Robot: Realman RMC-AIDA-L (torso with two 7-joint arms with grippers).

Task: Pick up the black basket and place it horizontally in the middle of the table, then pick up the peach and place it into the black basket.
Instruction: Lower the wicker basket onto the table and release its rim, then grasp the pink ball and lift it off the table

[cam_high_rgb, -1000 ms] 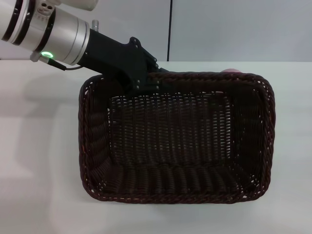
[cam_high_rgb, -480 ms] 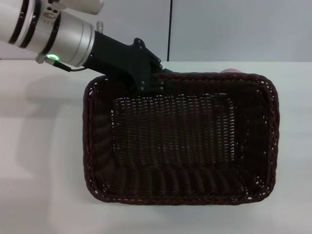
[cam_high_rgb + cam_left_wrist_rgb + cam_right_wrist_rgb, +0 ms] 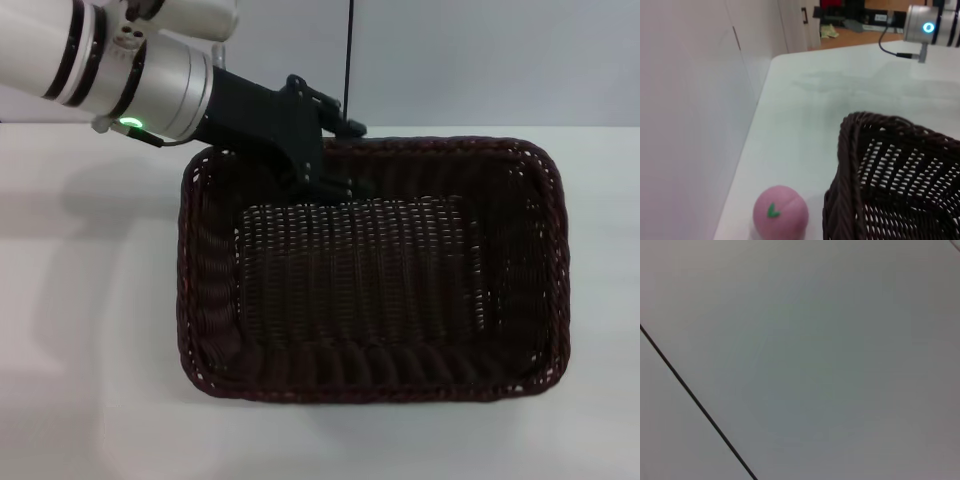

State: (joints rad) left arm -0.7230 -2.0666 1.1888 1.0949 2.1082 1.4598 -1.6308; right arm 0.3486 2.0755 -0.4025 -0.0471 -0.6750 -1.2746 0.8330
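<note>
The black basket (image 3: 370, 270) stands lengthwise across the white table (image 3: 80, 350) in the head view, open side up. My left gripper (image 3: 335, 165) reaches in from the far left and is opening at the basket's far rim. The peach is hidden behind the basket in the head view. It shows in the left wrist view (image 3: 780, 212), pink with a green leaf mark, resting on the table just outside a basket corner (image 3: 855, 150) and close to the wall. My right gripper and part of its arm with a blue light (image 3: 927, 26) show far off in the left wrist view.
A pale wall (image 3: 480, 60) with a dark vertical seam runs along the table's far edge, close behind the basket. Bare white table lies left, right and in front of the basket.
My left arm has moved to the right with its gripper opening at the basket rim. The basket has shifted right and settled flatter. The bit of pink peach above the far rim is now hidden.
</note>
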